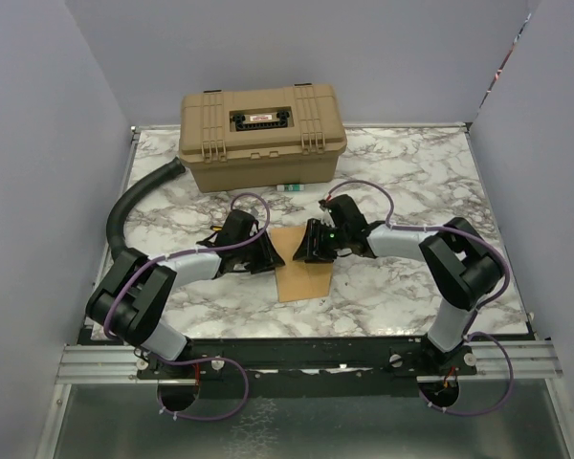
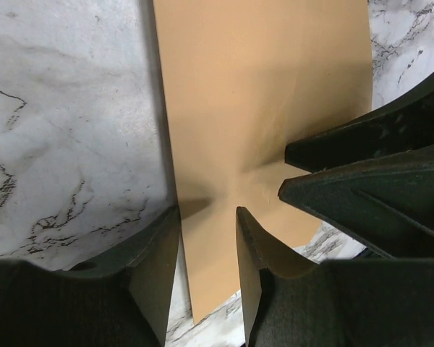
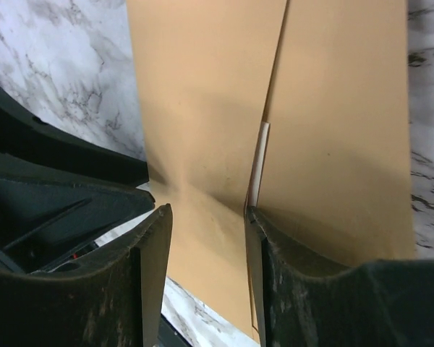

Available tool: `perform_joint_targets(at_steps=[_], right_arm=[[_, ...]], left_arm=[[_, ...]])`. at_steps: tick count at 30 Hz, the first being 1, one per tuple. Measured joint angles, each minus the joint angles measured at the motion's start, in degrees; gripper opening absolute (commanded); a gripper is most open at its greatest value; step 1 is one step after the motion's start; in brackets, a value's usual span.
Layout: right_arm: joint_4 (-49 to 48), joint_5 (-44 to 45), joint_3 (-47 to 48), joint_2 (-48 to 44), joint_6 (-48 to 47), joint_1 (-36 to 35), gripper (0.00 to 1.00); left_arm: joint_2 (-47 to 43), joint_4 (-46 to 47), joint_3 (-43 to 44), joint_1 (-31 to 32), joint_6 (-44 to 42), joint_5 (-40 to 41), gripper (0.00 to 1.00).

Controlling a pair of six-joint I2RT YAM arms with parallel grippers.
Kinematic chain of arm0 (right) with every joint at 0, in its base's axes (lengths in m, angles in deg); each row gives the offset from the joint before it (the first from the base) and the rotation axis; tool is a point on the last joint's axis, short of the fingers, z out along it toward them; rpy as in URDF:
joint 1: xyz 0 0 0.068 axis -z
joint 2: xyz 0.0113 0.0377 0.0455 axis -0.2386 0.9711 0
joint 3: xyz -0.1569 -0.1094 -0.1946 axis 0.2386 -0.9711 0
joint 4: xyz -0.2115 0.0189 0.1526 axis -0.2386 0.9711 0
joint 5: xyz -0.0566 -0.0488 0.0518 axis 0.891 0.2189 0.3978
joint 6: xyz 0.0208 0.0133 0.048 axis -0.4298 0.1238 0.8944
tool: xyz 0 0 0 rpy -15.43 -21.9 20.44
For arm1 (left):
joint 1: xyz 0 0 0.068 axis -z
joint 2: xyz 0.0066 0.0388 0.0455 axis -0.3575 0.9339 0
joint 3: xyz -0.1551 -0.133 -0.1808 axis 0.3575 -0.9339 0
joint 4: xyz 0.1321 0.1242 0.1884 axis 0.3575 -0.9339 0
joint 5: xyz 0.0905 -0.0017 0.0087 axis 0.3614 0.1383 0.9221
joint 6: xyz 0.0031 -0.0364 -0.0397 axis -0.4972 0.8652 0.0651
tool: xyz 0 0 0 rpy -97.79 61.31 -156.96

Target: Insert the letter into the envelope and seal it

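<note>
Top external view, entries listed from the near edge outward.

1. Left pincer [image 1: 271, 259]: lowered onto the left long edge of the envelope [image 1: 301, 279]. In the left wrist view its fingers stand a narrow gap apart and straddle that edge. One tip is on the marble just beside the paper and the other is on the paper. The sheet puckers slightly between the two pincers.

2. Right pincer [image 1: 308, 252]: lowered onto the envelope's middle, close to the left pincer. In the right wrist view its fingers are likewise a narrow gap apart, with both tips down on the paper. One tip sits at a straight overlapping edge, along which a thin pale strip [image 3: 260, 160] shows.

3. Envelope: kraft-brown and lying flat on the bench [image 1: 411, 287], at centre between the arms. Its long axis runs near to far, leaning a little to the left at the far end. Which way the flap points cannot be told.

4. Small white-and-green item [image 1: 289, 187]: on the bench just in front of the case.

5. Tan plastic case [image 1: 261, 134]: lid closed, at the far side of the bench, well apart from the envelope.

6. Black corrugated hose [image 1: 134, 206]: curves along the left side.
</note>
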Motion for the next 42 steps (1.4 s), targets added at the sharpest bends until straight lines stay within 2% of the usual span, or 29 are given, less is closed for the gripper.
perform_joint_targets(at_steps=[5, 12, 16, 21, 24, 29, 30, 36, 42], right_arm=[[-3.85, -2.4, -1.62, 0.55, 2.45, 0.48, 0.5], [0.17, 0.74, -1.55, -1.79, 2.58, 0.74, 0.49], [4.81, 4.81, -1.38, -8.31, 0.61, 0.98, 0.49], [5.68, 11.61, -1.4, -21.57, -4.17, 1.31, 0.51], [5.42, 15.63, -1.16, -24.74, -5.97, 1.99, 0.51], [4.07, 20.57, -0.26, -20.09, -10.34, 2.6, 0.51], [3.56, 21.09, 0.11, -18.49, -12.0, 2.71, 0.51], [-4.11, 20.92, 3.58, -10.08, -27.76, 2.78, 0.53], [-13.94, 17.11, 8.09, -2.03, -47.56, 2.78, 0.52]], left_arm=[[0.13, 0.0, 0.07, 0.0, -0.04, -0.04, 0.39], [-0.74, -1.03, 0.07, 0.02, -0.09, 1.05, 0.41], [-3.32, -5.18, 0.07, 0.11, -0.96, 4.04, 0.49], [-8.04, -11.21, 0.94, 0.11, -2.47, 8.31, 0.64], [-11.34, -12.9, 2.29, 0.11, -3.58, 11.06, 0.76], [-15.98, -13.14, 4.42, 0.11, -5.31, 17.07, 0.97], [-17.14, -13.11, 4.74, 0.11, -5.68, 18.69, 0.99], [-22.73, -13.11, 4.83, 0.09, -6.14, 25.83, 0.99], [-25.88, -13.14, 4.83, -1.14, -5.55, 28.68, 0.99]])
